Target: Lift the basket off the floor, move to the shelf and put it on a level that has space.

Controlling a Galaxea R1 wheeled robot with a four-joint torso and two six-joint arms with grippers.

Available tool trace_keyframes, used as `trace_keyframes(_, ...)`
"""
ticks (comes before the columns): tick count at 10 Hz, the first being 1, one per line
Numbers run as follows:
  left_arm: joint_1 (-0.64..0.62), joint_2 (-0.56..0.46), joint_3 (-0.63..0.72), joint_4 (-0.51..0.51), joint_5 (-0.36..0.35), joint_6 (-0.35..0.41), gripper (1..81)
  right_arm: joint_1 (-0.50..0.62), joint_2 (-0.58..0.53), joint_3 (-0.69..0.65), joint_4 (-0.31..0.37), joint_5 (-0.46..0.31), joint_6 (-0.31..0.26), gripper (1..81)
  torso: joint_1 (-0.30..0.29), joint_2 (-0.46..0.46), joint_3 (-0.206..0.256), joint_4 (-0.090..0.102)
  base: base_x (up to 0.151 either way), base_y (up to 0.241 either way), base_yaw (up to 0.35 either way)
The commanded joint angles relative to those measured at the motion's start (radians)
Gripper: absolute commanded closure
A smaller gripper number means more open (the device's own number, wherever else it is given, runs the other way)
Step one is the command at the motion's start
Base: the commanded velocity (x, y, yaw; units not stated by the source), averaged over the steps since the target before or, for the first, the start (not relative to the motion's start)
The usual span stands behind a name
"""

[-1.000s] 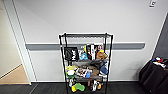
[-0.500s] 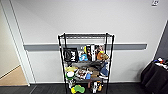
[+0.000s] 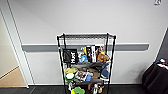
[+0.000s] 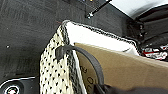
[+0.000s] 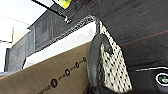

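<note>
The shelf (image 3: 86,62), a black wire rack, stands against the wall straight ahead. Its top level (image 3: 85,36) looks bare, while the lower tiers are packed with goods. The cream woven basket (image 4: 53,72) (image 5: 115,67) hangs above the dark carpet floor (image 4: 25,32) (image 5: 140,22), with a brown cardboard box (image 4: 125,67) (image 5: 57,75) inside. Its dark handles (image 4: 85,56) (image 5: 92,60) run taut into my left gripper (image 4: 105,88) and right gripper (image 5: 93,90), each shut on one. A rack foot (image 4: 89,15) (image 5: 66,19) shows just beyond the basket.
An opening onto tan wooden flooring (image 3: 11,78) lies to the left. A black bag-like mass (image 3: 156,76) sits at the right by the wall. A grey rail (image 3: 37,47) runs along the wall behind the rack.
The rack shows slightly larger in the head view than before; the camera has come a little closer to it.
</note>
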Motion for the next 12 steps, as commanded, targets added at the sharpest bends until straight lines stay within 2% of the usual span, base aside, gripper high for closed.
trace_keyframes(1, -0.111, -0.005, 0.043, -0.002, 0.025, -0.003, 81.1, 0.109, 0.003, 0.049, 0.01, -0.033, 0.01, 81.1, 0.0, 0.0, 0.0, 0.0, 0.102, 0.0, 0.0)
trace_keyframes(10, -0.105, -0.005, 0.042, -0.002, 0.025, -0.003, 81.1, 0.103, 0.003, 0.052, 0.01, -0.033, 0.012, 81.1, 0.0, 0.0, 0.0, 0.0, 0.111, 0.0, 0.0)
trace_keyframes(12, -0.088, -0.003, 0.042, 0.0, 0.0, -0.002, 81.1, 0.094, 0.003, 0.053, 0.01, -0.031, 0.012, 81.1, 0.0, 0.0, 0.0, 0.0, 0.114, 0.0, 0.0)
